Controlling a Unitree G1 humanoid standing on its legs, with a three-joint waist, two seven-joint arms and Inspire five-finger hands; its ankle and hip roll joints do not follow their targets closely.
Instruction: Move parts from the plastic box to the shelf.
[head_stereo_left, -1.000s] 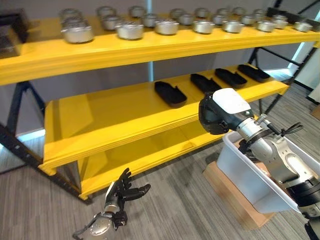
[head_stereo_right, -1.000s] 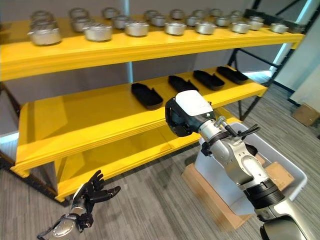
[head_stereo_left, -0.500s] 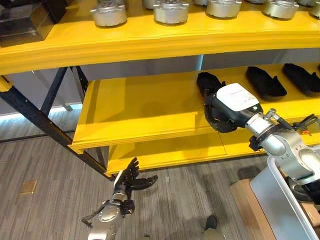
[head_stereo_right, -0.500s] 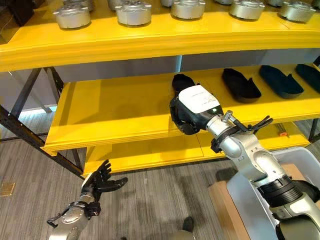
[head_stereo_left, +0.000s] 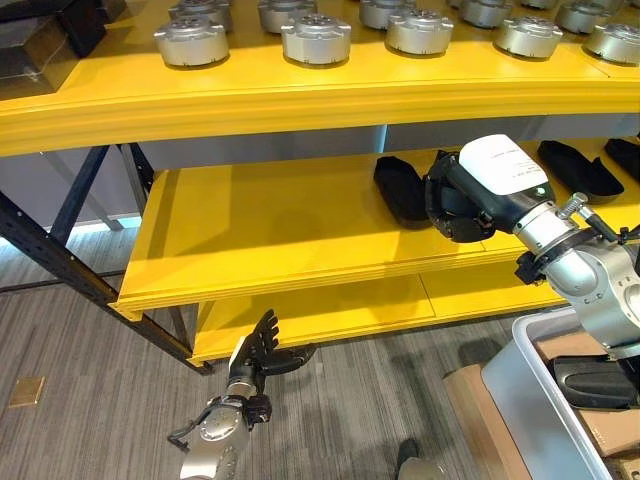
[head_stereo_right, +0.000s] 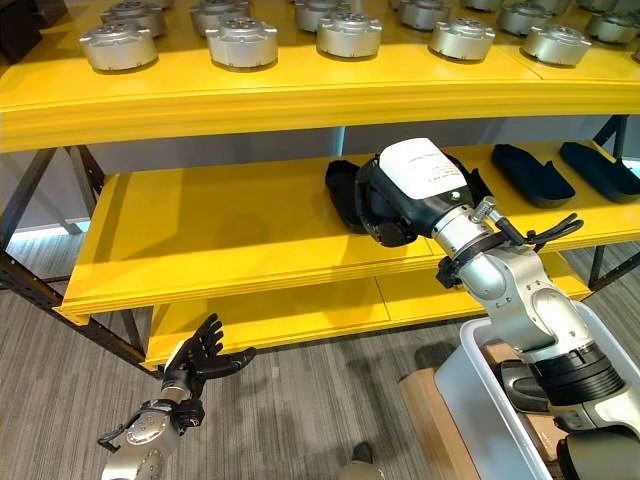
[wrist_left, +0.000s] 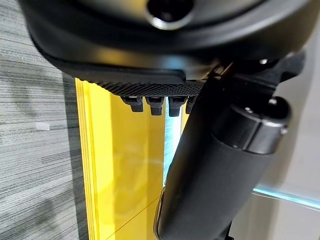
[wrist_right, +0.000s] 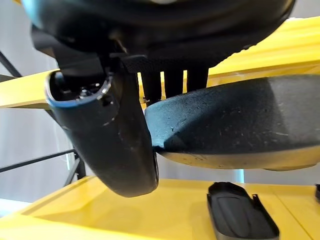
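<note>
At lower left we see the left hand (head_stereo_left: 262, 352) over bare floor (head_stereo_left: 90, 370), fingers spread wide, holding nothing. At lower right stands the plastic box (head_stereo_left: 545, 400). Mid-frame right, our right hand (head_stereo_right: 400, 205) grips a dark part (wrist_right: 235, 122) above the middle shelf (head_stereo_left: 270, 225), with open yellow board stretching leftward. Beyond, another dark part (head_stereo_left: 400, 188) lies there; silver parts (head_stereo_left: 315, 38) line the top.
</note>
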